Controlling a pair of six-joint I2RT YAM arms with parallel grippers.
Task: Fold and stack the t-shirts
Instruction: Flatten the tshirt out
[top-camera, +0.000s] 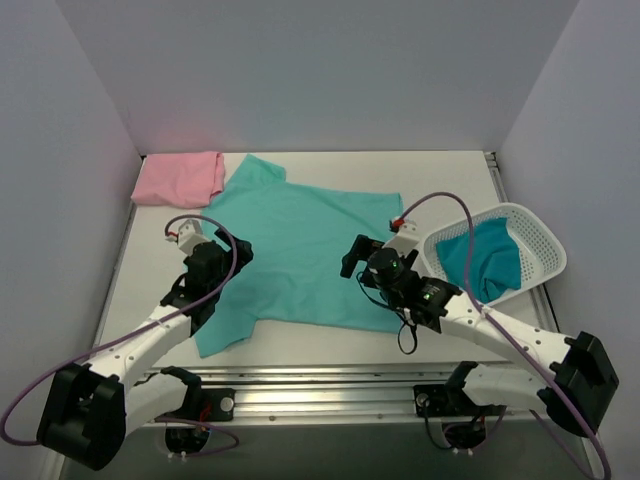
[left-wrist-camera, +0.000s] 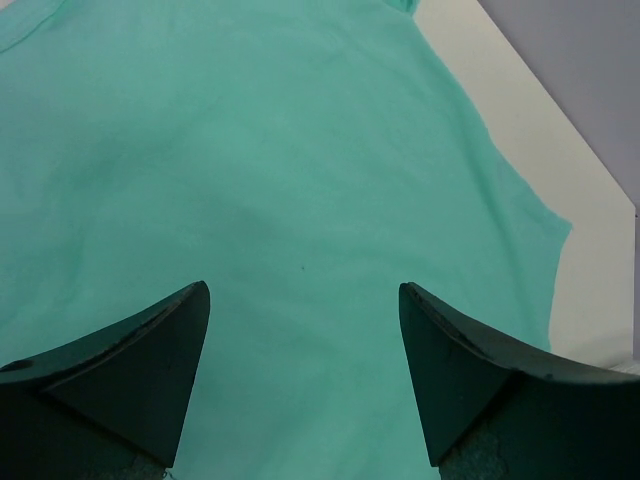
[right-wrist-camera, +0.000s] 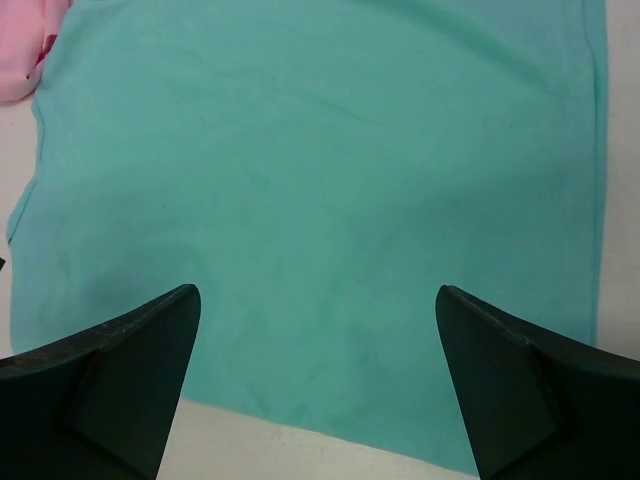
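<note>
A light mint-green t-shirt lies spread open and mostly flat across the middle of the white table. 1 sleeve reaches the far left and another the near left, and its straight hem faces the right side. The far sleeve ends just beside a pale pink t-shirt, which sits as a compact folded bundle in the far-left corner. A darker teal t-shirt lies crumpled inside a white mesh basket at the right edge of the table, near the mint shirt's hem but apart from it. The left gripper hangs over the left part of the mint shirt with its 2 dark fingers spread wide. Nothing is between them, and smooth green cloth fills the gap, with a strip of bare table showing past the shirt's edge on the right of that wrist view. The right gripper hangs over the right part of the same shirt, its 2 fingers also spread wide and holding nothing. In its wrist view the near edge of the shirt crosses between the fingers, below the fingertips, and a sliver of pink shows in the upper left corner. Whether either gripper touches the cloth cannot be told.
</note>
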